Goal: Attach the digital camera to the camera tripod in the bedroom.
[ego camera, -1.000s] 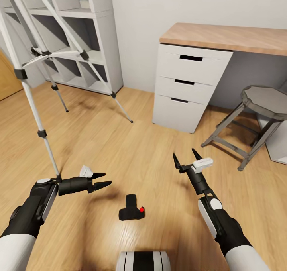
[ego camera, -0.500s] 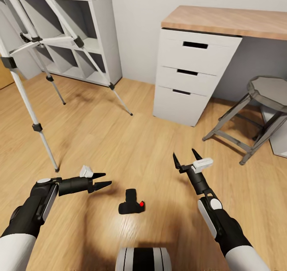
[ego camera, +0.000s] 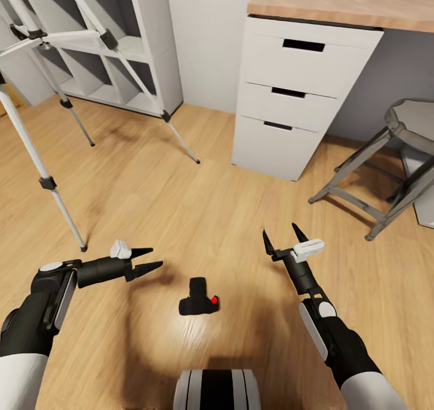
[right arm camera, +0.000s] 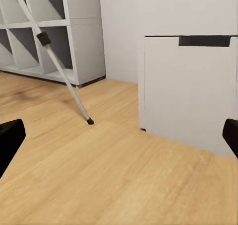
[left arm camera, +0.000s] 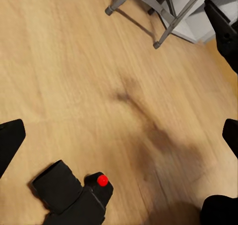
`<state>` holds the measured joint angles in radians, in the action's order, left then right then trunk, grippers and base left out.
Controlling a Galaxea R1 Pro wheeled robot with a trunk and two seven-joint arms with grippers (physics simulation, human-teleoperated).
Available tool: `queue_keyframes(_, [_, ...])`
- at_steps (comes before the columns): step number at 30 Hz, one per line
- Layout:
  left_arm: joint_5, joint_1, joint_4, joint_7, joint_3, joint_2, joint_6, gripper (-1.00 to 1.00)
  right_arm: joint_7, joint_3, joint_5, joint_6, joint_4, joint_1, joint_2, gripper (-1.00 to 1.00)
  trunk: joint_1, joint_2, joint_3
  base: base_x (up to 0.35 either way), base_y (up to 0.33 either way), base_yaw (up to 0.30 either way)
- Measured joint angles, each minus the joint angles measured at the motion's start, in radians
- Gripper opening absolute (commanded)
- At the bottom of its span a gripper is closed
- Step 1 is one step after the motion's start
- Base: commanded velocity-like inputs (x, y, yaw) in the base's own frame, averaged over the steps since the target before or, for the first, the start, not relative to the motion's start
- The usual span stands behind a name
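Observation:
The digital camera [ego camera: 198,300] lies on the wood floor just ahead of my base, small and black with a red dot on top; the left wrist view catches the camera [left arm camera: 74,196] too. Its tripod [ego camera: 51,96] stands at the far left on thin silver legs, one leg [right arm camera: 59,66] crossing the right wrist view. My left gripper [ego camera: 147,261] hovers open to the left of the camera, fingers pointing toward it. My right gripper [ego camera: 282,237] is open, right of the camera and farther from me, pointing at the drawers. Neither holds anything.
A white cube shelf [ego camera: 141,54] stands behind the tripod. A white drawer unit [ego camera: 295,102] under a wooden desktop [ego camera: 349,0] sits ahead on the right, with a grey stool [ego camera: 392,163] beside it. Open floor lies between me and the furniture.
The view has tilted down and shifted, so furniture sits higher in the picture. My left gripper has drawn slightly left and up. The camera stays where it was.

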<state>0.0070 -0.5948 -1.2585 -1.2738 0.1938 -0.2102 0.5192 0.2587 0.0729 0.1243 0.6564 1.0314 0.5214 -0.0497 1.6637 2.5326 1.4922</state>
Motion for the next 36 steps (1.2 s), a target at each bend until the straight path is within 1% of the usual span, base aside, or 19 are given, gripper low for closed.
queue_keyframes(5, [0.000, 0.000, -0.035, -0.011, -0.002, 0.003, 0.002, 1.00, -0.001, 0.000, 0.000, 0.008, 0.000, 0.000, 0.000, 1.00, 0.002, 0.001, 0.019, 0.000, 0.000, 0.000])
queue_keyframes(7, [0.000, 0.000, -0.044, -0.023, -0.002, 0.009, 0.002, 1.00, -0.002, 0.000, 0.000, 0.008, 0.000, 0.000, 0.000, 1.00, 0.003, 0.002, 0.027, 0.000, 0.000, 0.000])
queue_keyframes(10, [0.000, 0.000, -0.052, -0.038, -0.002, 0.028, 0.001, 1.00, -0.002, 0.000, 0.000, 0.009, 0.000, 0.000, 0.000, 1.00, 0.005, 0.002, 0.039, 0.000, 0.000, 0.000])
queue_keyframes(13, [0.000, 0.000, -0.053, -0.042, -0.003, 0.034, -0.001, 1.00, -0.002, 0.000, 0.000, 0.009, -0.001, 0.000, 0.000, 1.00, 0.006, 0.003, 0.050, 0.000, 0.000, 0.000])
queue_keyframes(36, [-0.001, 0.000, -0.043, -0.043, -0.005, 0.041, -0.004, 1.00, -0.002, 0.000, -0.002, 0.009, -0.005, 0.000, 0.000, 1.00, 0.016, 0.008, 0.139, 0.000, 0.000, 0.000])
